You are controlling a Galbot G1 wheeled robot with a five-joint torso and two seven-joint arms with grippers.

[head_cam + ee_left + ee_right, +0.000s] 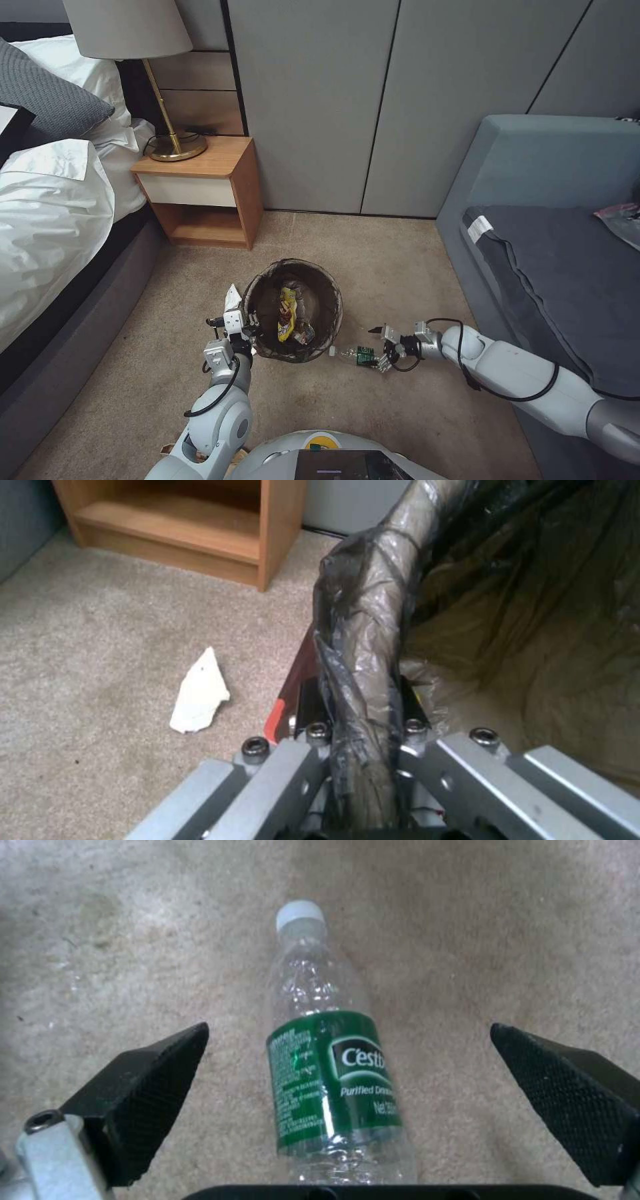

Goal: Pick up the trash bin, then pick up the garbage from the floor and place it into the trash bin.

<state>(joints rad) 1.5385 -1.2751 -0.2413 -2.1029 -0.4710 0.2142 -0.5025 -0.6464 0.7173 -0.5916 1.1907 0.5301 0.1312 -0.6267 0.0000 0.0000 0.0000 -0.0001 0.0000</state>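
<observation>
Right gripper straddles the bottle, left gripper has the bin by its rim.

Biggest first: the trash bin (293, 311) sits at centre on the carpet (373, 267), the left gripper (239, 325) at its nine o'clock, clamped shut on the bag-lined rim (363, 645); a yellow wrapper (287, 315) is already inside. At the bin's four o'clock lies the clear green-labelled bottle (330, 1075), white cap toward the bin, the right gripper (350, 1100) spread wide with a pad on either side, touching nothing yet. Best close squarely across the label, I'd say, since thin plastic may squirm. A white paper scrap (198, 692) waits at the bin's ten o'clock. The bottle's base is cut off, and the bin's lower contents are hard to read.
</observation>
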